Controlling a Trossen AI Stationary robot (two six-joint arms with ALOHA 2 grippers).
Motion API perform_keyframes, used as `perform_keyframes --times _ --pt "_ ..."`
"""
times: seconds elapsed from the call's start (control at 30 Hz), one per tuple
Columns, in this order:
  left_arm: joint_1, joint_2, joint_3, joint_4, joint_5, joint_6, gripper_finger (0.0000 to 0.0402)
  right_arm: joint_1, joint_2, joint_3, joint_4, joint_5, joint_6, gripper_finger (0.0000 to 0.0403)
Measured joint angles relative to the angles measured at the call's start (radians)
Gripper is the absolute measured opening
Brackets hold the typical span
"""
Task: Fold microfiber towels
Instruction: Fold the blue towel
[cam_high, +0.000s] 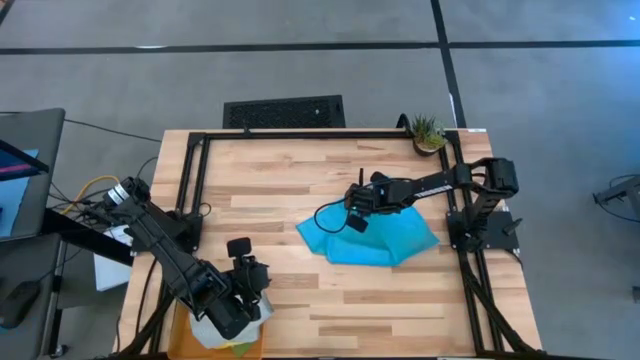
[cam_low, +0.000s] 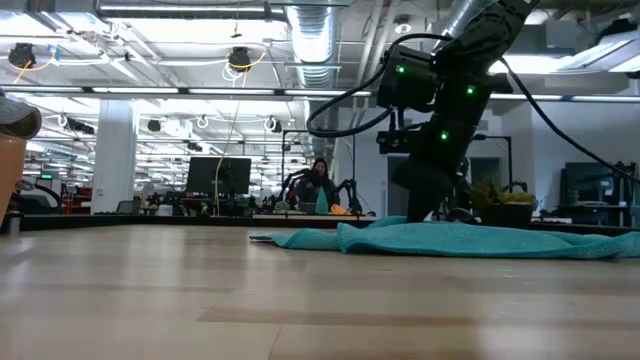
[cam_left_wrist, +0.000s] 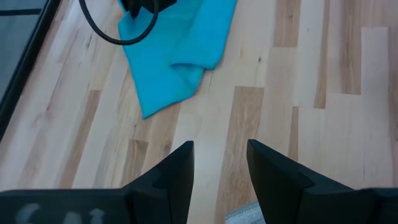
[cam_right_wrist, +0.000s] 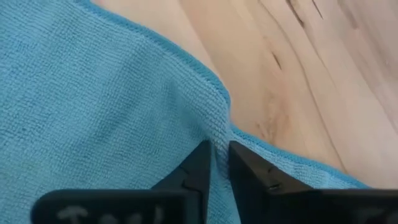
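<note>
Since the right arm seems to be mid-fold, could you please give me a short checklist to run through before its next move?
1. Turquoise towel lies flat on the table: not ok, bunched and partly folded.
2. Right gripper on the towel's edge: ok, fingers narrowly apart with cloth between.
3. Firm grip: cannot tell.
4. Left gripper clear of the towel: ok, open, over bare wood.
5. Potted plant clear of the fold: ok, at the far corner.
</note>
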Motion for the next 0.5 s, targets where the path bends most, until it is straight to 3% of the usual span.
perform_keyframes --times 0.2,0.5 --pt "0.000 0.000 0.000 -0.002 -0.005 -0.014 0.0141 -0.002 0.000 0.010 -0.017 0.019 -0.049 0.0149" --pt "0.062 0.000 -0.002 -0.004 -0.003 -0.034 0.0141 0.030 -0.128 0.138 -0.312 -0.027 -0.042 0.0204"
